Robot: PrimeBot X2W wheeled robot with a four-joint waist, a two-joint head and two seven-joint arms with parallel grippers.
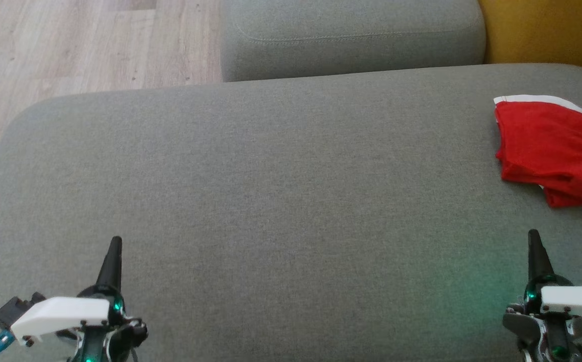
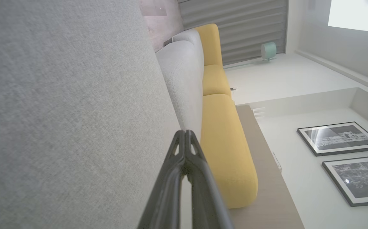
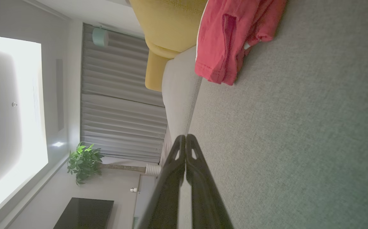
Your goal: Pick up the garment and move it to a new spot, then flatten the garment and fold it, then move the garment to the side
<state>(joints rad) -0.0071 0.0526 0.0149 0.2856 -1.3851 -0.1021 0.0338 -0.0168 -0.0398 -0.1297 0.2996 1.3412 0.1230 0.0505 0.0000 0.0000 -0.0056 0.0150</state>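
Red garment (image 1: 552,151) lies on the grey sofa seat (image 1: 271,176) at its far right, well apart from both claws. It is bunched into a compact, layered packet with a white band along its upper edge. Left claw (image 1: 115,241) sits low at the near left, fingers pressed together and holding nothing. Right claw (image 1: 533,234) sits low at the near right, likewise closed and empty. It is the nearer of the two to the cloth but not touching it. Judgement: the packet looks folded and set off to one side, so the task reads as at or near its end, with nothing obvious left to do. An unstarted heap placed there cannot be fully ruled out. Hard to make out: the head view cuts off the garment's right part, and the right wrist view cuts off its top. That view shows stacked hems and a small pale tag, yet the number of layers, the neatness of the fold and the kind of garment are unclear.
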